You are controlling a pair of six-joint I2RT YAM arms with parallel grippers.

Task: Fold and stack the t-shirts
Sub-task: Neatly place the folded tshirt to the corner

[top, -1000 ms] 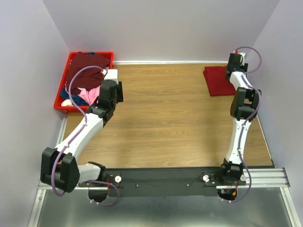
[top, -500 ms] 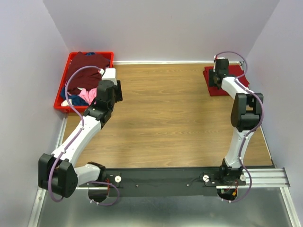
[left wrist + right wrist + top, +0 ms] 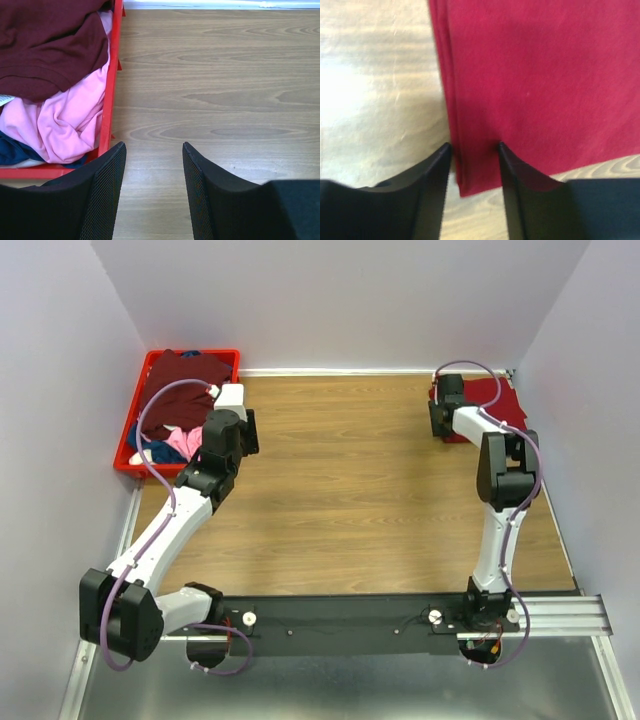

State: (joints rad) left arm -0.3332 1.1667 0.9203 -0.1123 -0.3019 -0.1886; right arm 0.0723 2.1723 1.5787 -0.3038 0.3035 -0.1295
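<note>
A bright red t-shirt (image 3: 490, 400) lies folded flat at the back right of the table. My right gripper (image 3: 440, 422) hangs low over its near left corner. In the right wrist view the folded edge of that red t-shirt (image 3: 530, 75) runs between my right gripper's (image 3: 474, 147) fingers, which stand apart. More t-shirts fill the crate: a dark maroon one (image 3: 45, 45), a pink one (image 3: 70, 115) and a blue one (image 3: 15, 152). My left gripper (image 3: 154, 150) is open over bare wood just right of the crate, holding nothing.
The rigid red crate (image 3: 135, 390) stands in the back left corner, its right wall (image 3: 114, 75) close to my left fingers. Walls close in the table at the back and on both sides. A metal rail with both arm bases runs along the near edge.
My right arm has swung from the back right corner leftward across the folded red t-shirt to its near left corner, and its jaws have narrowed a little. The left arm has barely shifted.
</note>
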